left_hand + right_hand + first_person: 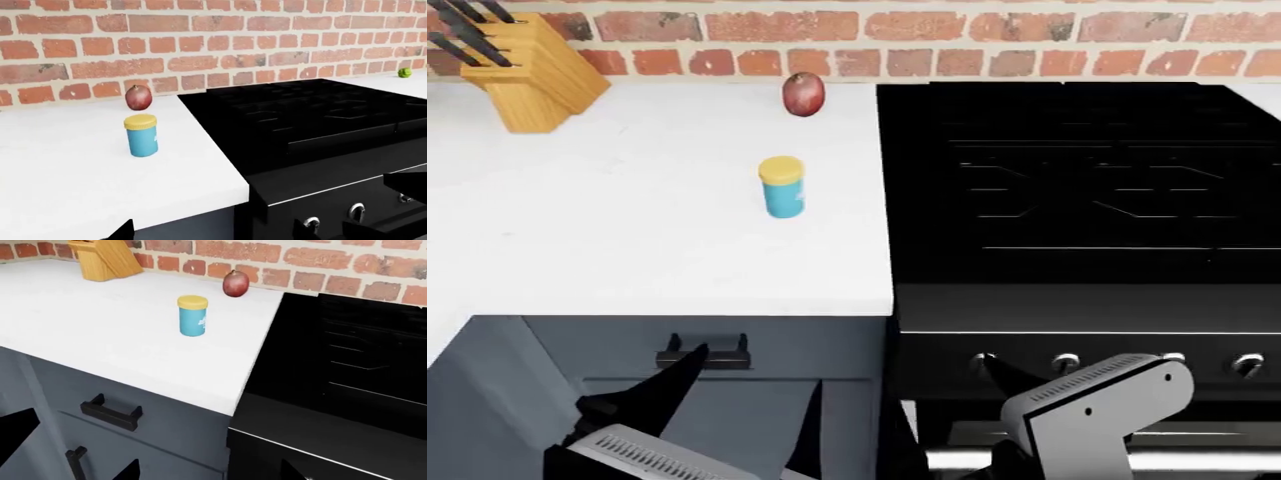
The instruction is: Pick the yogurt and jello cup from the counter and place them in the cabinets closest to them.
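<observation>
The white counter (627, 230) lies left of a black stovetop. A tiny green jello cup (404, 73) stands on the counter strip beyond the stove, by the brick wall, seen only in the left wrist view. No white yogurt cup shows in any view. My left gripper (743, 400) is open and empty, low in front of the grey cabinet below the counter's front edge; its fingertips (123, 231) show in the left wrist view. My right gripper (210, 472) is open and empty, low in front of the seam between cabinet and stove.
A blue jar with a yellow lid (782, 187) stands on the counter. A reddish-brown round vegetable (803, 94) lies by the wall. A wooden knife block (527, 75) stands at the back left. A black drawer handle (705, 352) and the stove knobs (1068, 362) face me.
</observation>
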`<state>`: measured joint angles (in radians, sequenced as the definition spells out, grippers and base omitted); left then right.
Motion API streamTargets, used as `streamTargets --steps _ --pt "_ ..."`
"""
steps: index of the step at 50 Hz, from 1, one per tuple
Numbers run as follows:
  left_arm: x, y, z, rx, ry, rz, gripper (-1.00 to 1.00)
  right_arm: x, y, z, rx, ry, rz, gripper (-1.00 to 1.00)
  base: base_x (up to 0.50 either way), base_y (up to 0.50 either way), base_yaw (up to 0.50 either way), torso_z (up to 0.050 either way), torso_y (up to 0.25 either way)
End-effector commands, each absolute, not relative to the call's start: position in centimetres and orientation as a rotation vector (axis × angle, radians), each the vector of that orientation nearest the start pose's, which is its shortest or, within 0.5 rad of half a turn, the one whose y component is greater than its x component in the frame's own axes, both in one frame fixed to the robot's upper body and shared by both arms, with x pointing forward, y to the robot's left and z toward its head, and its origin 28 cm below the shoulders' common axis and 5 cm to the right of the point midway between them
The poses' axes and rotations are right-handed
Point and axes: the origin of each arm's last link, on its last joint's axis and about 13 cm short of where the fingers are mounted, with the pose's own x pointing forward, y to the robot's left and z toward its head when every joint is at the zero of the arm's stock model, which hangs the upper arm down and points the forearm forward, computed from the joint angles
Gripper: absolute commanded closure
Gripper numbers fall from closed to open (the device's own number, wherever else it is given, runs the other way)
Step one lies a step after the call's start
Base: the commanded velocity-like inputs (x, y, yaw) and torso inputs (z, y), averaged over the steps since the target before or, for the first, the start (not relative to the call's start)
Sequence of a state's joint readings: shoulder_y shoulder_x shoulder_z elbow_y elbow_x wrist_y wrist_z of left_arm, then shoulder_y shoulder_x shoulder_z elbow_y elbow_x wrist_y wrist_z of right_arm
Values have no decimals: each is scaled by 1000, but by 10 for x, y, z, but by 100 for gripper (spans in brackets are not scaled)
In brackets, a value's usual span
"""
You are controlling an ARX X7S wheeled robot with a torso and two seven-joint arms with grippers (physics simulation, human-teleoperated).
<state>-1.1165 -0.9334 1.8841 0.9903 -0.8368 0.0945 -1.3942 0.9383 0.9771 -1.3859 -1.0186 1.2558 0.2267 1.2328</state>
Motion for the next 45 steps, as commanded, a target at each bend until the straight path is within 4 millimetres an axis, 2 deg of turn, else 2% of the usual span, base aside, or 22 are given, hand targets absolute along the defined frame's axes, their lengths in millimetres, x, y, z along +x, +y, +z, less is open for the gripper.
streamTargets --steps 1,31,45 --pt "104 183 169 23 -12 -327 -100 115 -80 183 -90 183 348 -100 -2 500 0 0 0" --pt "105 183 169 28 -12 -329 -100 115 -79 183 -94 181 354 -100 -2 500 0 0 0" --pt "105 182 169 28 -13 -330 -100 115 -81 182 -86 192 363 -100 0 34 0 0 0"
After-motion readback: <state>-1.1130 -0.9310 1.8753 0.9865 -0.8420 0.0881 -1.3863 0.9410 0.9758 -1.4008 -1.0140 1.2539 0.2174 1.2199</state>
